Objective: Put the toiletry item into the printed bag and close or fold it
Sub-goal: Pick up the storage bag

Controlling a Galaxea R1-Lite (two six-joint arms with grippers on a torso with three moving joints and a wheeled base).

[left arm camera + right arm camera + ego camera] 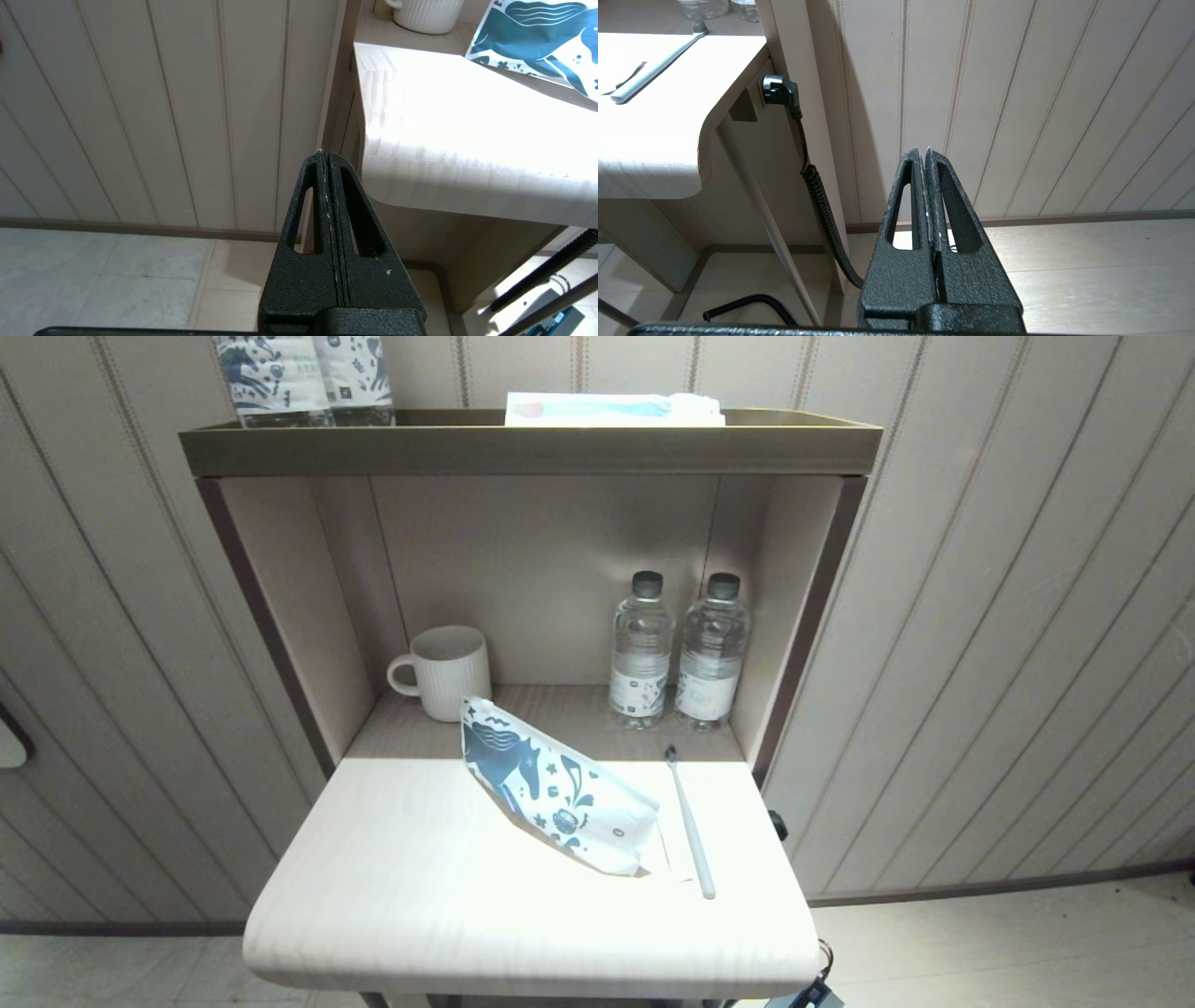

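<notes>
While both grippers, left gripper (327, 154) and right gripper (926, 151), hang closed and empty beside the table (392, 896) (nothing started), the next move is grasping the toothbrush (691, 826) at 3 o'clock of the printed bag (551, 793).

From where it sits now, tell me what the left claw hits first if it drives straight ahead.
Probably the panelled wall. The left claw, shut and empty, hangs beside the table, pointing just past its rounded corner toward the wall and the cabinet's side edge. Depth is unclear; it may graze that corner first.
</notes>
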